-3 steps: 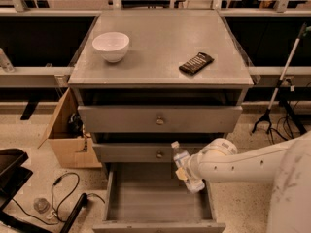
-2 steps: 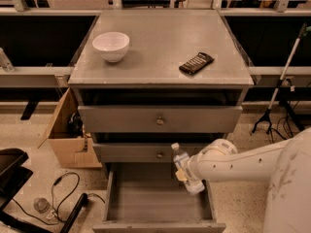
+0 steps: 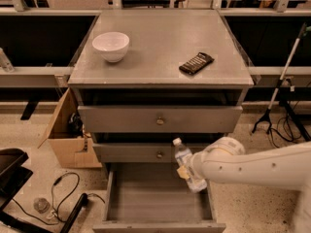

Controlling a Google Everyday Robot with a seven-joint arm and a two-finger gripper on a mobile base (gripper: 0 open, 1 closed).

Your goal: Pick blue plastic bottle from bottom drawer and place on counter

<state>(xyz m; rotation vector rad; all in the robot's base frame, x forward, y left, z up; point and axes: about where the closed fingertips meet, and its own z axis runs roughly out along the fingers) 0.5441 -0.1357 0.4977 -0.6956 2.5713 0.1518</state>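
The gripper [image 3: 187, 173] at the end of the white arm reaching in from 3 o'clock is clenched around the blue plastic bottle [image 3: 182, 155]. The bottle hangs tilted, cap toward 11 o'clock, above the right side of the open bottom drawer [image 3: 146, 198]. Directly at 12 o'clock from it are the fronts of the middle drawer [image 3: 131, 153] and the top drawer [image 3: 160, 119], then the counter [image 3: 160, 33]. On the counter stand a white bowl [image 3: 111, 45] and a dark packet [image 3: 196, 63]. A cardboard box [image 3: 68, 135] sits at 9 o'clock. Compared with a second ago, the bottle is slightly higher.
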